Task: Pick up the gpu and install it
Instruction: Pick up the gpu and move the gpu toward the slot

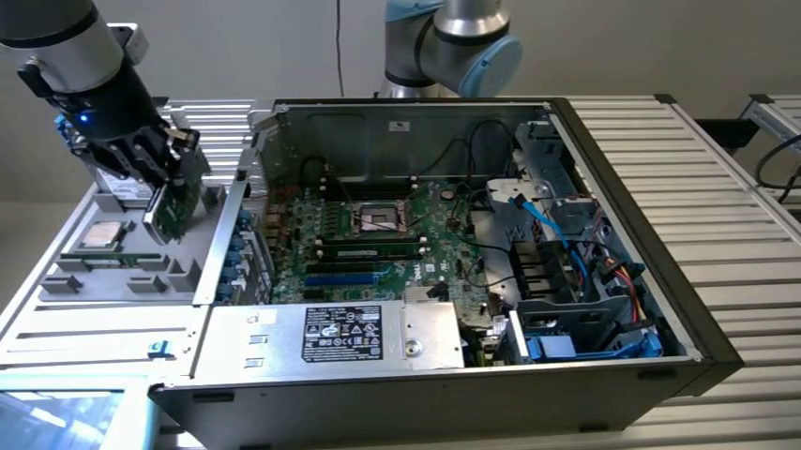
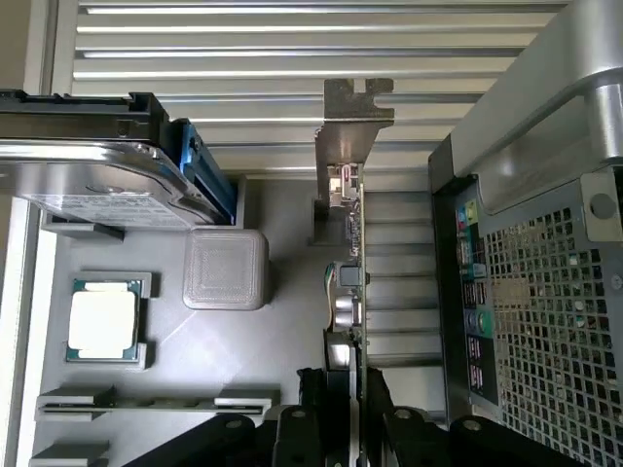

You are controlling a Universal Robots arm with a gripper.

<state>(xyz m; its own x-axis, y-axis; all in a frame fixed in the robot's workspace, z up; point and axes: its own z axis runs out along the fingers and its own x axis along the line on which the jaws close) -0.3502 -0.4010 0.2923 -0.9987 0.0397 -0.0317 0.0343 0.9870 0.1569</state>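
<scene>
Green card edge-on, the gpu [image 1: 172,206] sits clamped in the gripper [image 1: 150,173] over the grey tray [image 1: 63,281] at the exterior view's left of the open computer case [image 1: 414,141], and the wrist view shows its silver bracket [image 2: 352,126] at the end away from the gripper, just beside the case's perforated rear panel [image 2: 555,321].

Black gripper [image 1: 153,178] at exterior view's left, above grey parts tray [image 1: 75,281], beside open computer case [image 1: 438,408]. Fingers clamped on gpu [image 1: 173,214]; card tilted, green face showing. Whether card's lower end touches tray: unclear. Processor chip [image 1: 103,234] lies in tray pocket near card, toward exterior view's left. Case lies on side, lid off. Green motherboard [image 1: 375,234] inside; silver power supply [image 1: 344,336] with label along near edge; blue cables [image 1: 551,225] toward exterior view's right. Slatted metal table [image 1: 701,159] under everything.
</scene>
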